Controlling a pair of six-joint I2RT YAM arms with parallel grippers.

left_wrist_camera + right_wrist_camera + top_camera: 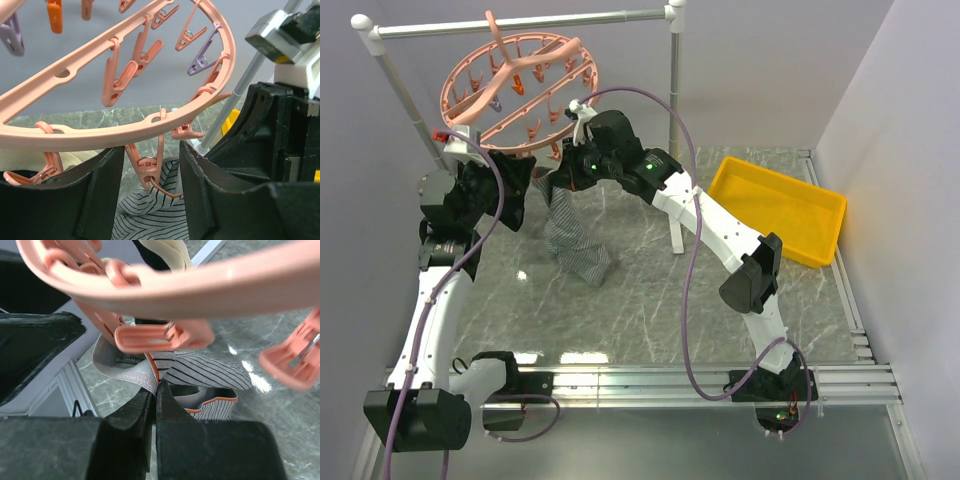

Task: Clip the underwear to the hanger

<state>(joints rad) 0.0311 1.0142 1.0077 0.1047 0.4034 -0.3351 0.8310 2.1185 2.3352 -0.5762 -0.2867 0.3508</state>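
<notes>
The pink hanger ring [515,85] hangs by its hook from the grey rail. The striped grey underwear [572,240] hangs below its near rim, its lower end on the table. My right gripper [563,178] is shut on the underwear's grey, orange-edged waistband [132,372], held just under a pink clip [160,336]; in the right wrist view the gripper [155,390] shows no gap. My left gripper [510,185] is open, and in the left wrist view it [151,152] straddles a dangling pink clip [148,167] that touches the underwear's top edge [155,210]. I cannot tell whether that clip bites the cloth.
A yellow tray [780,205] sits at the back right of the marble table [650,300]. The grey rail [520,22] stands on two uprights; the right upright [675,100] is close behind my right arm. Purple cables loop over both arms.
</notes>
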